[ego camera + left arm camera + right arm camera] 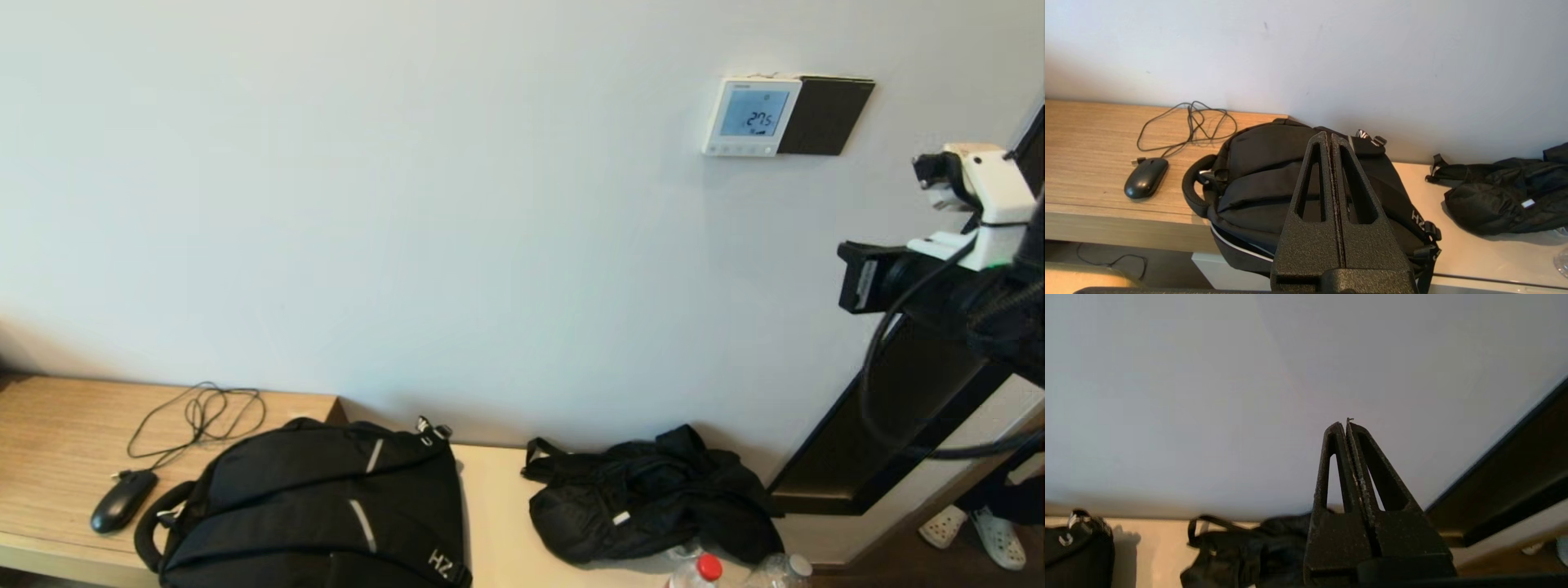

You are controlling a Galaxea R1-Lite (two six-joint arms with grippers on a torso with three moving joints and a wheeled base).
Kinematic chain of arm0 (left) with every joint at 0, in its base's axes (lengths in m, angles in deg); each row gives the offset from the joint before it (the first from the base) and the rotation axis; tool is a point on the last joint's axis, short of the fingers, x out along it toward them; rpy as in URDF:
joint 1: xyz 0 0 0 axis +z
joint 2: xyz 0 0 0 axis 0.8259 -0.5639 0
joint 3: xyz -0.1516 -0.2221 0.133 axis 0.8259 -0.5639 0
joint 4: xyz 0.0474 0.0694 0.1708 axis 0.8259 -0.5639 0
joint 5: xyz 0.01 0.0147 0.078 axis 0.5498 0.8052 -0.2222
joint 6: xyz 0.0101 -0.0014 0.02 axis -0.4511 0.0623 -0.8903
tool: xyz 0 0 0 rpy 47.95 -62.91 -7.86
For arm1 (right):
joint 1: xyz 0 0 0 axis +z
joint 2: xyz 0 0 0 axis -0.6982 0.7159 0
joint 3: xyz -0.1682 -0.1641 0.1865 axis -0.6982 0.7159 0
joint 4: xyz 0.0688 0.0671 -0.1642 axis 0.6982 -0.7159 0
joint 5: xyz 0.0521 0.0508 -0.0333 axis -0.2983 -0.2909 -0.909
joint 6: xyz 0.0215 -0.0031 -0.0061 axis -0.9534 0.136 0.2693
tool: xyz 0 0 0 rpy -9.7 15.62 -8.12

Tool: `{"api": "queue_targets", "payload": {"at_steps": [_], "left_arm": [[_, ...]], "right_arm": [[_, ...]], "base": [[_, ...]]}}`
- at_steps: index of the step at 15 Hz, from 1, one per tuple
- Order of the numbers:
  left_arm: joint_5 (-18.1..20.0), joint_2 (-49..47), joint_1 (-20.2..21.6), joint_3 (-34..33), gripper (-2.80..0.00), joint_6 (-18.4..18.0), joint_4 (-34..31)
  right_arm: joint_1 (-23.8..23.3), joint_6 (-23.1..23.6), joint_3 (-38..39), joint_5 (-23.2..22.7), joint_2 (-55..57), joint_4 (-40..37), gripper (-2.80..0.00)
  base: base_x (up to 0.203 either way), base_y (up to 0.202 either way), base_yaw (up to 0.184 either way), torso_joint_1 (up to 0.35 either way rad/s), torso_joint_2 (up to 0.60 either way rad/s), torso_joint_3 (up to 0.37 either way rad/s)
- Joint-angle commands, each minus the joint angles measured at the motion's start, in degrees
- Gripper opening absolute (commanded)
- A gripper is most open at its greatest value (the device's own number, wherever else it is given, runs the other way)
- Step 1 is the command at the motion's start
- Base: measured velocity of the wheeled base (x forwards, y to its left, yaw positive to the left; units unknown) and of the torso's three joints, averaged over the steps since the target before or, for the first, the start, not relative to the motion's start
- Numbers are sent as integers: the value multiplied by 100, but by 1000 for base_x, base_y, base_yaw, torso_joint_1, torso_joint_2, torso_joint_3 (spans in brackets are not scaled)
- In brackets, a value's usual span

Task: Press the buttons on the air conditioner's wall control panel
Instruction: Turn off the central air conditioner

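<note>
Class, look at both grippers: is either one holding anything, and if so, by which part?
Nothing is held. The left gripper is shut empty above the black backpack; the right gripper is shut empty facing the bare wall.

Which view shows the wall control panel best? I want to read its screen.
The head view: the wall control panel hangs there, screen lit, digits visible. Both wrist views miss it.
</note>
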Motion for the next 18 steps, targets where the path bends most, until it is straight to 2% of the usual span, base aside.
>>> {"api": "queue_targets", "payload": {"at_steps": [1,4,6,9,15,18], "left_arm": [[-1,2,2,0,-280,1,1],[-1,-6,2,0,-280,1,1],[-1,-1,2,0,-280,1,1],[-1,-6,2,0,-280,1,1],[-1,-6,2,0,-280,1,1],[-1,-6,2,0,-280,4,1]], "right_arm": [[29,3,902,11,-957,24,-280],[8,-97,2085,-30,-1919,18,-280],[-2,-168,2798,-221,-2679,-57,-280],[-138,-202,3565,-508,-3782,-533,-280],[-525,-195,4434,-1129,-5920,-2032,-280],[-649,-170,4577,-1349,-6718,-2745,-280]], "base": [[0,0,0,0,0,0],[0,0,0,0,0,0],[0,0,0,0,0,0],[0,0,0,0,0,0],[0,0,0,0,0,0],[0,0,0,0,0,0]]}}
